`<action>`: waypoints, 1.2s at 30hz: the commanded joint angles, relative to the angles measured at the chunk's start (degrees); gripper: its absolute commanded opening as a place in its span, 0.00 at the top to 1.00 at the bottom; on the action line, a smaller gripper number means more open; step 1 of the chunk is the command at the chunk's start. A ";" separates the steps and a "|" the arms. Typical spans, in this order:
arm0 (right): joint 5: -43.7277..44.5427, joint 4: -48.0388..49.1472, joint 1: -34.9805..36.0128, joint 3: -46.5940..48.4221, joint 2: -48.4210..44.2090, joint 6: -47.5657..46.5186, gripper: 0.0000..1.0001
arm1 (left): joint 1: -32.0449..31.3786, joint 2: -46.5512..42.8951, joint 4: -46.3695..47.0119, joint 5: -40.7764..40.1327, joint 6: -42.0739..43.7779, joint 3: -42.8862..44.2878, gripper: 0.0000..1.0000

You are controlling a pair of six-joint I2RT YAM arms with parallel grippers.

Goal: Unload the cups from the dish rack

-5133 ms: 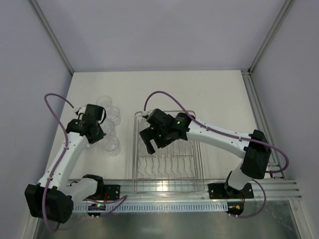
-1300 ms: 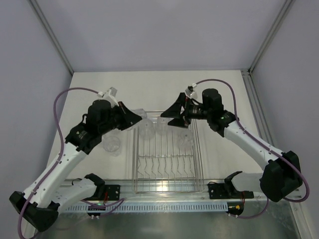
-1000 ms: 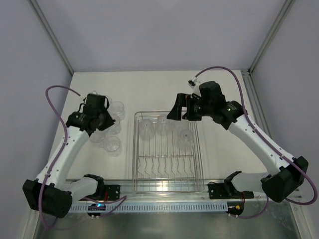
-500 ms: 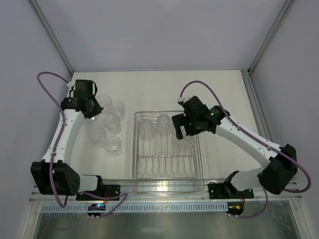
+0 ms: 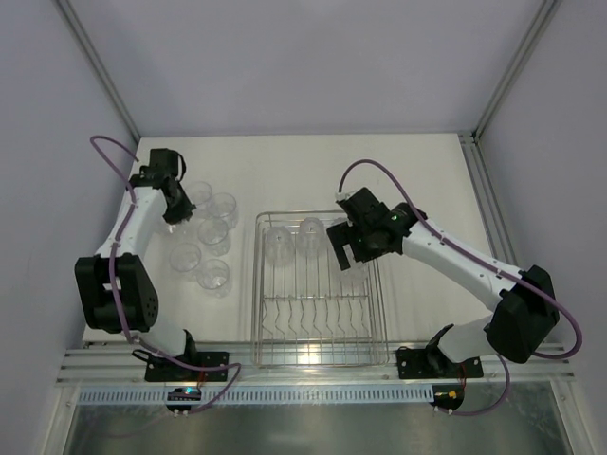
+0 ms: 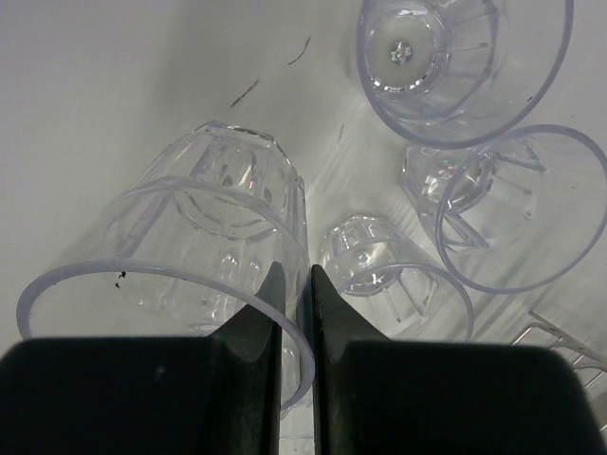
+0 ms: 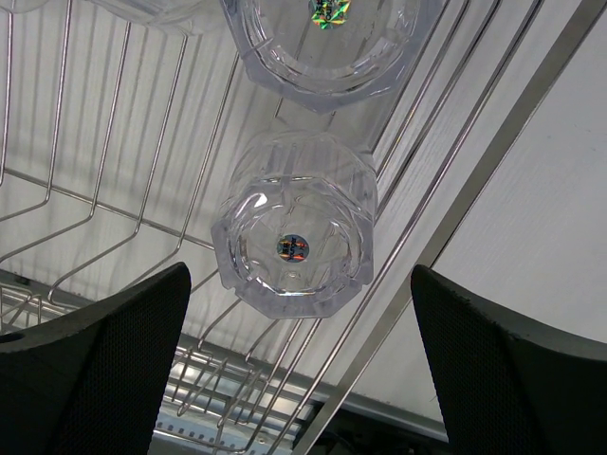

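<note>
My left gripper (image 5: pixel 174 209) is shut on the rim of a clear cup (image 6: pixel 190 237), one finger inside and one outside, at the far left of a group of several clear cups (image 5: pixel 214 233) standing on the table. In the left wrist view the gripper (image 6: pixel 296 277) shows three more cups (image 6: pixel 463 57) beside the held one. The silver wire dish rack (image 5: pixel 319 327) holds four cups, three at its far end (image 5: pixel 278 245). My right gripper (image 5: pixel 343 248) is open above the fourth, an upside-down cup (image 7: pixel 294 223). Its fingers (image 7: pixel 95 365) stand wide apart on either side of that cup, with the gripper (image 7: pixel 303 379) not touching it.
The rack's curved prongs (image 5: pixel 318 318) fill its near half. A metal rail (image 5: pixel 313 355) runs along the near table edge. Grey walls (image 5: pixel 57 171) close in the left, right and back. The rack's corner (image 6: pixel 561 334) lies close to the cup group.
The left arm came away from the rack and swung left to the cup group, holding a cup. The right gripper dropped from above the rack's far right side to low over a cup.
</note>
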 commanded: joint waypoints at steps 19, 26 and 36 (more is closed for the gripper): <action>0.13 6.29 0.67 0.19 7.40 -1.82 0.00 | 0.53 8.15 9.94 3.95 0.01 -2.96 1.00; -1.10 8.14 0.67 -0.25 9.16 -1.38 0.06 | 0.61 7.28 9.41 5.80 -0.26 -4.19 0.76; -2.68 7.52 0.67 -0.08 9.60 -0.24 0.22 | 0.61 3.06 6.42 9.58 -1.84 -4.98 0.33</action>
